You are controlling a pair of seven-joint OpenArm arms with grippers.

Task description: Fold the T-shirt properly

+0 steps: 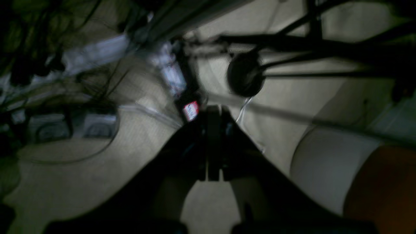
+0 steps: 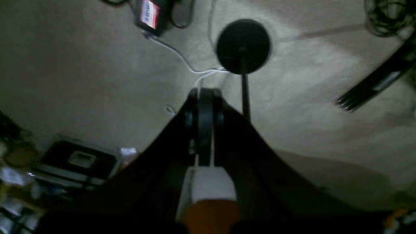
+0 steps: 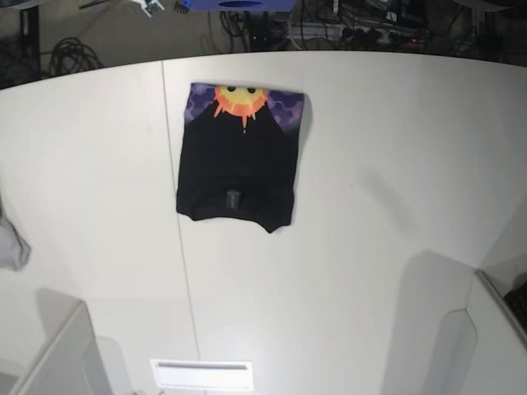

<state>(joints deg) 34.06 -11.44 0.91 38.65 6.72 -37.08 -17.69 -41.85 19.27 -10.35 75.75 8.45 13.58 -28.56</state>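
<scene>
The black T-shirt (image 3: 239,164) lies folded into a compact rectangle on the white table (image 3: 370,164), at the far middle-left. A strip of orange-yellow sun on purple print (image 3: 243,100) shows along its far edge, and the neck label (image 3: 233,198) faces up near its front edge. Neither gripper touches it. In the left wrist view my left gripper (image 1: 213,112) has its fingers pressed together with nothing between them, over the floor. In the right wrist view my right gripper (image 2: 205,94) is shut the same way and empty. Neither gripper tip shows in the base view.
A small grey cloth (image 3: 10,243) lies at the table's left edge. Pale arm housings stand at the front left (image 3: 49,354) and front right (image 3: 494,337). Both wrist views show floor with cables and a round black stand base (image 2: 243,45).
</scene>
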